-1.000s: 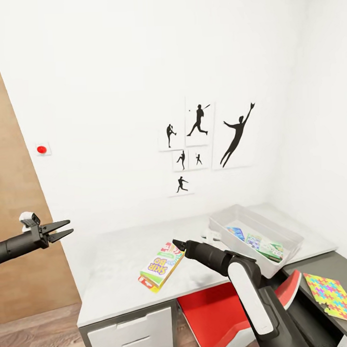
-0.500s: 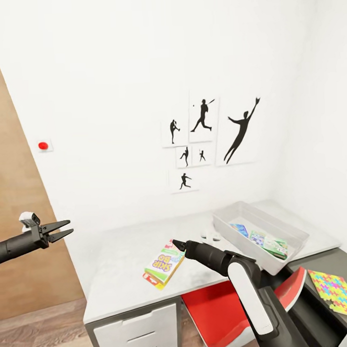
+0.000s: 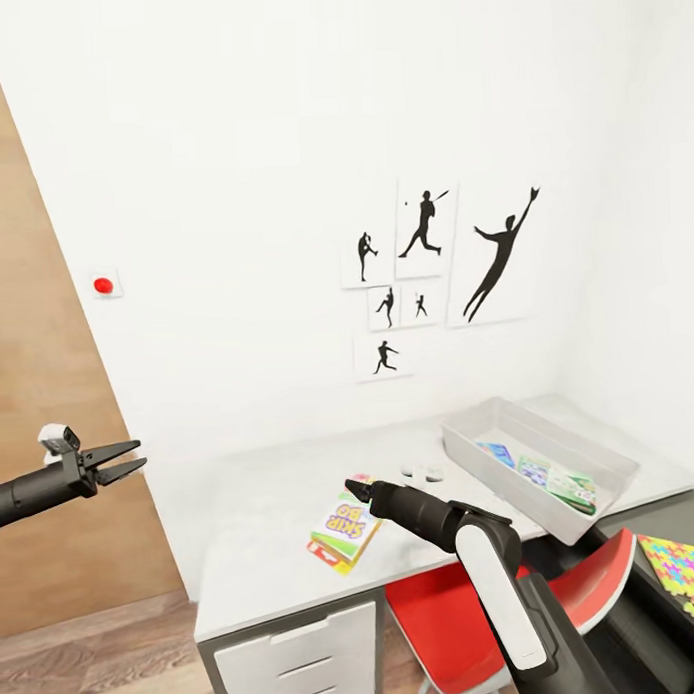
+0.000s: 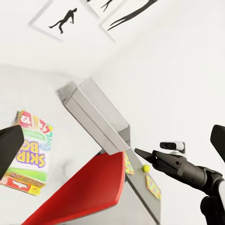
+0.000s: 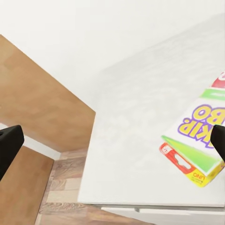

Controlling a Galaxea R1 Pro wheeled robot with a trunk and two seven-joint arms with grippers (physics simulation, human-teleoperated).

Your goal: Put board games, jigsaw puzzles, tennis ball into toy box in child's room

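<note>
A board game (image 3: 343,527) with a yellow, green and red cover lies flat on the pale table (image 3: 264,550); it also shows in the right wrist view (image 5: 199,140) and the left wrist view (image 4: 30,150). My right gripper (image 3: 355,490) hovers open well above the table, holding nothing. The grey toy box (image 3: 536,465) stands at the table's right end with flat printed boxes inside. Two jigsaw puzzles lie on the darker desk at right. The tennis ball (image 4: 146,168) rests between two puzzle sheets. My left gripper (image 3: 119,461) hangs open far left, off the table.
A red chair (image 3: 476,613) is tucked under the table beside white drawers (image 3: 298,659). A wooden panel (image 3: 39,398) stands at the left, and a red button (image 3: 105,285) is on the white wall. Sports silhouette pictures (image 3: 435,274) hang above the table.
The whole view has shifted: table, toy box and pictures now sit further right in the picture, so the camera moved. Both arms keep their pose in the picture.
</note>
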